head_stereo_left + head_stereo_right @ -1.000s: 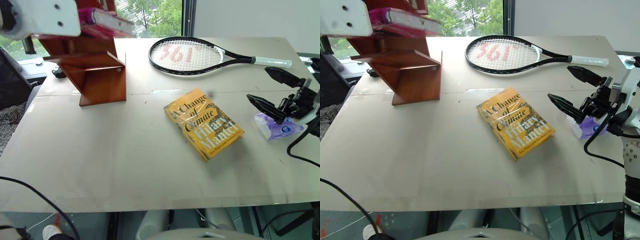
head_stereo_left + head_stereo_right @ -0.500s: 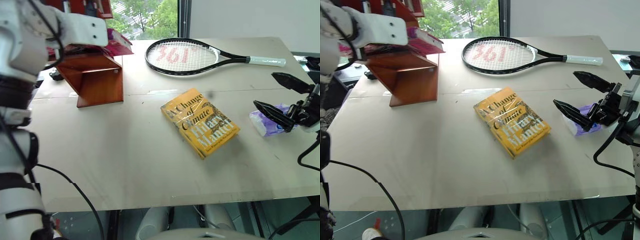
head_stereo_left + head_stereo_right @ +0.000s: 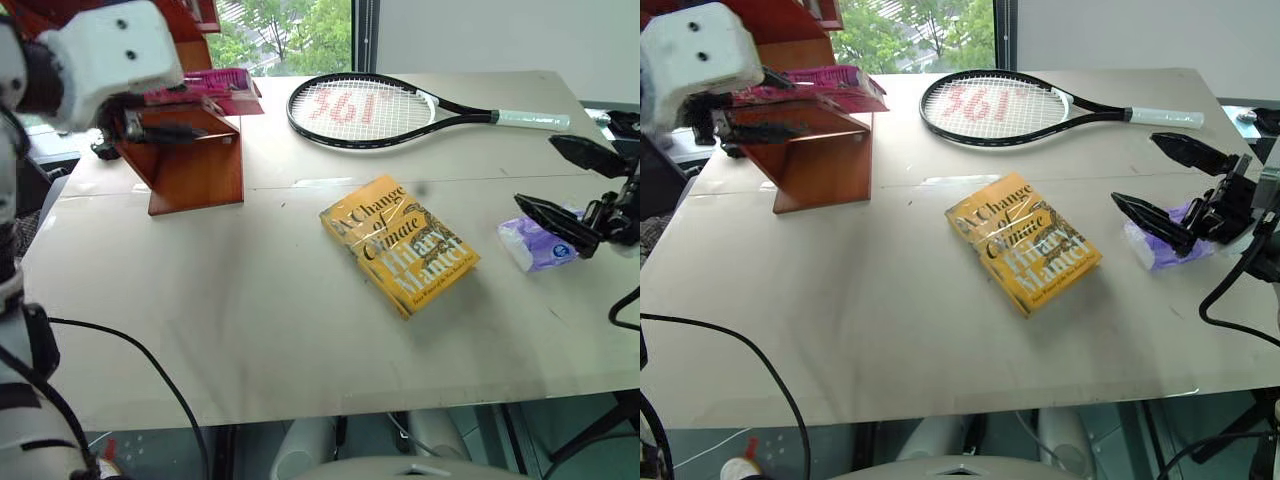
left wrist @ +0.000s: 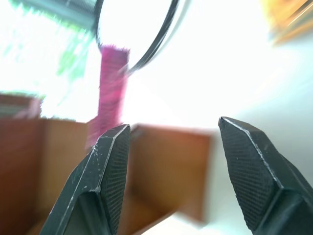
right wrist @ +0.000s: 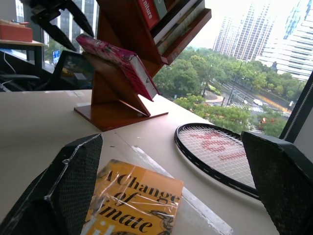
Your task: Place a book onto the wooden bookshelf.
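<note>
Lying closest on the pale table, just right of centre, is the yellow-orange book, cover up, angled across the tabletop. Over at the right edge the right gripper hangs above the table with its two black fingers spread wide apart, nothing between them; a purple tissue packet sits just under and beside it. Moving left and farther back, there's the left gripper, tucked in at the wooden bookshelf, its black fingers parted and gripping nothing — the left wrist view shows clear space between the two pads. Right beside it, the pink book rests on one of the shelf's slanted boards, one end poking out past the board's right edge; the right wrist view shows it leaning along the slope. Farthest out, a black tennis racket lies flat, its white handle pointing right, with windows beyond.
</note>
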Motion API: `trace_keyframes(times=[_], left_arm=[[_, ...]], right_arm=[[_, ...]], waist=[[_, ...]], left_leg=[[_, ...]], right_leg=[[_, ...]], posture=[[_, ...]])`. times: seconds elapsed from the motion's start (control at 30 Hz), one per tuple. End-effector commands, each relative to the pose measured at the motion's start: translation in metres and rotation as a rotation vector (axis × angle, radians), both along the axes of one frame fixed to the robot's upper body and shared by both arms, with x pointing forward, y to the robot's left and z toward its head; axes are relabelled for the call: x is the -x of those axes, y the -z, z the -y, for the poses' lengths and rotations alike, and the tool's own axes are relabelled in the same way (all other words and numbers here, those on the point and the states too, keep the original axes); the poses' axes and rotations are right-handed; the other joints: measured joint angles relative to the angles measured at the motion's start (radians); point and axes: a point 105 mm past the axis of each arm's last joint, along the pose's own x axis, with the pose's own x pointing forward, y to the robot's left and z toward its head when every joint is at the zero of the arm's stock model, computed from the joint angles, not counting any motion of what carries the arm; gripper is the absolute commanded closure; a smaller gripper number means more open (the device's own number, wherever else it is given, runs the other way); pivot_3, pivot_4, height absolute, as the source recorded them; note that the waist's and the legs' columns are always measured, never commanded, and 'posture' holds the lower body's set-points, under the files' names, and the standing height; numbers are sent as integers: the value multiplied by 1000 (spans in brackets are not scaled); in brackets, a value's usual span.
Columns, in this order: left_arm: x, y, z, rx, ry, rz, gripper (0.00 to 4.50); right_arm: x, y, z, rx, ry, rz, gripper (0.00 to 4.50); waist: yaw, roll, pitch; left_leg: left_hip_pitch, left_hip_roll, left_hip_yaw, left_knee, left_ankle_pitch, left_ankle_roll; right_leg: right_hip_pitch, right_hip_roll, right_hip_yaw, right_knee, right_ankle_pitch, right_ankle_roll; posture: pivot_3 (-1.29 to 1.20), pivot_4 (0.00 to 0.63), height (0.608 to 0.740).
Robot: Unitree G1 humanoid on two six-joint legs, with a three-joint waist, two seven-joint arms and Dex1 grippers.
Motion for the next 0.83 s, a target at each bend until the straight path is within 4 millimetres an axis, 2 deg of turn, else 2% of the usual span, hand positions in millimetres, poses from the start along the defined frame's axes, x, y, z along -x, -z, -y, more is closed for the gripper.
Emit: trace_keyframes(times=[0.03, 0.13, 0.23, 0.3, 0.4, 0.43, 0.53, 0.67, 0.83], left_arm=[[27, 23, 22, 230, 75, -83, 1551], [25, 52, 44, 420, 130, -59, 1551], [19, 65, 58, 574, 128, 22, 1551], [12, 84, 59, 641, 72, 67, 1551], [14, 121, 46, 736, 6, 17, 1551], [20, 139, 33, 731, -28, -19, 1551], [42, 170, 11, 749, -103, -127, 1551], [63, 193, 0, 754, -133, -193, 1551], [64, 209, -1, 787, -156, -224, 1551]], right_arm=[[5, -15, -2, -6, -41, 41, 0], [6, -16, -4, -13, -60, 32, 0], [7, -15, -1, -5, -59, 17, 0], [7, -7, 5, 11, -38, -26, 0], [9, 21, 25, 64, 41, -138, 0], [11, 34, 34, 99, 77, -192, 0], [21, 66, 60, 190, 148, -318, 0], [31, 93, 85, 274, 234, -408, 0], [36, 113, 98, 338, 305, -437, 0]], waist=[[1, 1, -1], [16, 1, -1], [32, -1, -1], [37, 0, -1], [44, 0, -2], [47, 0, -2], [48, 0, -2], [51, 4, -3], [53, 6, -4]], left_leg=[[1, 0, 1, 0, 0, 0], [5, 0, 1, 0, 0, 0], [10, 1, 0, 2, 0, 0], [11, 1, 1, 1, 0, 0], [12, 1, 2, -1, 0, 0], [12, 3, 2, -2, 0, 0], [12, 3, 3, -4, 0, -1], [15, 3, 2, -3, -1, 0], [26, 5, 2, -3, -2, 2]], right_leg=[[0, 0, 0, 0, 0, 0], [4, 0, 1, 2, 0, 0], [10, 1, 1, 2, 1, -2], [10, 0, 2, 0, 2, -3], [11, 0, 4, -2, 2, -3], [11, 1, 4, -2, 2, -3], [10, 1, 5, -4, 2, -3], [16, 1, 4, -8, 3, -4], [29, 1, 3, -12, 3, -4]], posture=[[0, 150, 740], [0, 150, 740], [0, 150, 740], [0, 150, 740], [0, 150, 740], [0, 150, 740], [0, 150, 740], [0, 150, 740], [0, 150, 740]])
